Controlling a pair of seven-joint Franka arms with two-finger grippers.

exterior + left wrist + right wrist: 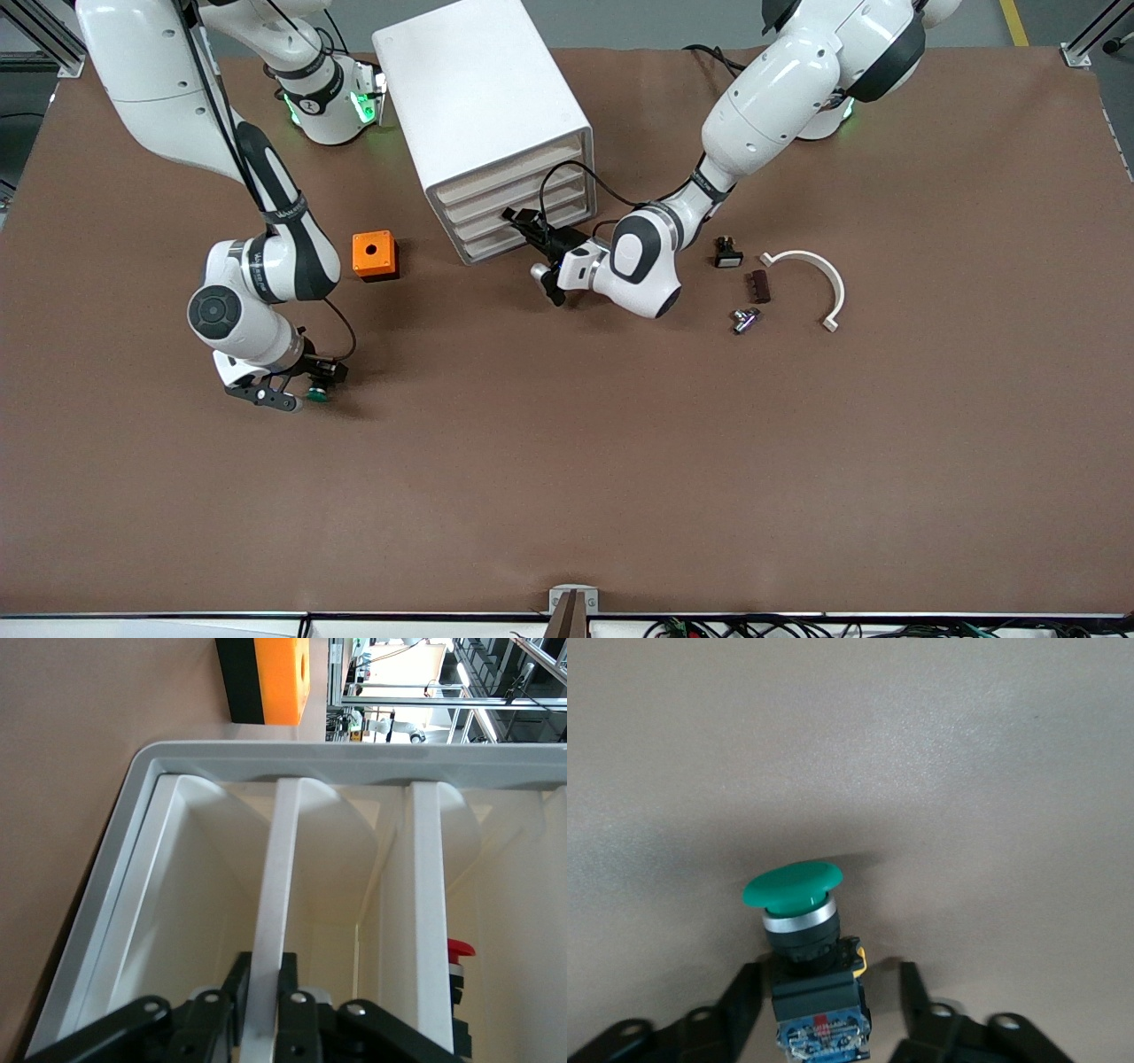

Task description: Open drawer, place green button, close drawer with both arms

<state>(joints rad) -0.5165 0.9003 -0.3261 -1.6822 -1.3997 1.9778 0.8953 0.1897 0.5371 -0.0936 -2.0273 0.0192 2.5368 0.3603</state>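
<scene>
Four shallow white tray drawers sit stacked in the big white box-shaped cabinet (pixel 483 115), all shut or very nearly so. The left gripper (pixel 523 221) has its fingers pressed together on the thin white lip of one drawer (pixel 270 930), probably the third down, though the front view is too cramped to be sure. A steady, straight pull along the drawer's run should keep that lip from slipping out. The right gripper (pixel 297 390) sits low at the table, its fingers (pixel 740 1001) spread on either side of the small green-capped push button (pixel 799 921) with its dark body, not yet touching it; they should close squarely on the body, below the cap.
</scene>
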